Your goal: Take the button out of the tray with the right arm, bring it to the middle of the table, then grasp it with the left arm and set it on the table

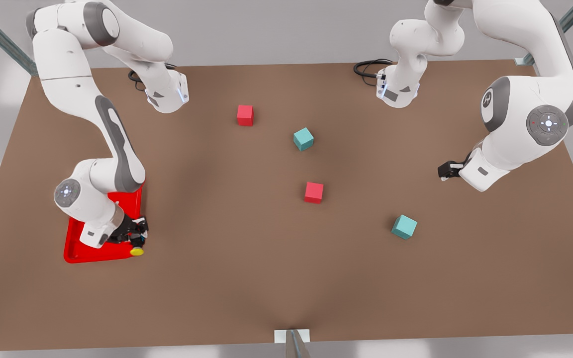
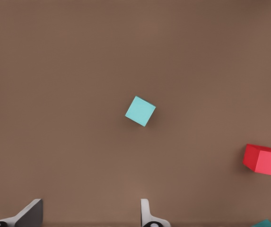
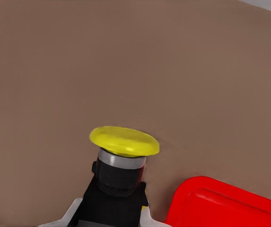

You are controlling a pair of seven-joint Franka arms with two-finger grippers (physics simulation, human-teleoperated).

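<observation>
Brown table [image 1: 246,278], 4 cubes mid-frame. Right gripper [image 1: 137,243] at lower left pinches the button [image 1: 137,251] over the tray [image 1: 75,251] corner. Step: extraction. Next: carry to centre. Left gripper [image 1: 444,171] waits at right, jaws spread.

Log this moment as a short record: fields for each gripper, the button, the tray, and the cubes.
right gripper: shut on the button, at the tray corner on the front view's left
button: yellow cap, grey and black body, held above the tray's rim
tray: red, on the table
left gripper: open, empty, hovering on the front view's right, waiting
teal cubes: two, on the table
red cubes: two, on the table
</observation>
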